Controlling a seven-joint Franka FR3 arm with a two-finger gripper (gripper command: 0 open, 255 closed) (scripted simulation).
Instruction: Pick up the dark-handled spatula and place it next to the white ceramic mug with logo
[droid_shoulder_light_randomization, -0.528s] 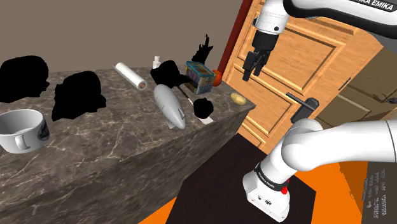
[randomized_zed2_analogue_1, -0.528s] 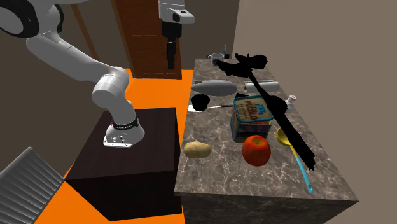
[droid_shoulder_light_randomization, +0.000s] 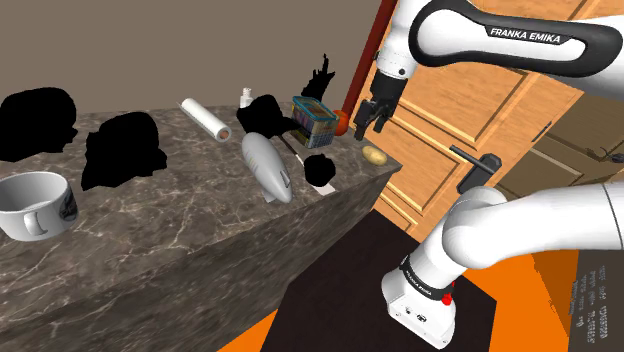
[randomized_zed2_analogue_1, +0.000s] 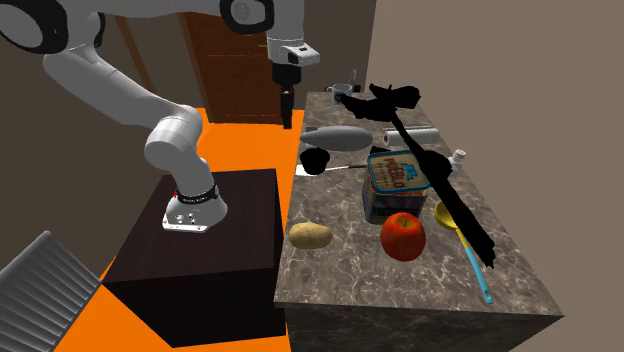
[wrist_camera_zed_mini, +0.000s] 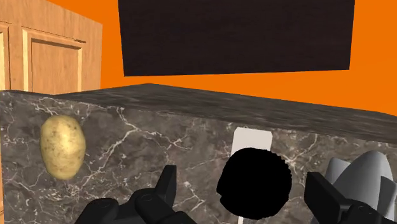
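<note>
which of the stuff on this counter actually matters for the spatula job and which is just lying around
For the job:
- dark-handled spatula
- white mug with logo
- gripper, open above the counter's edge

Just lying about:
- potato
- red fruit
- printed tin
- grey airship-shaped thing
- white roll

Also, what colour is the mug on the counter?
The mug is white, with a dark print on its side; it is clearest in the shoulder view.
</note>
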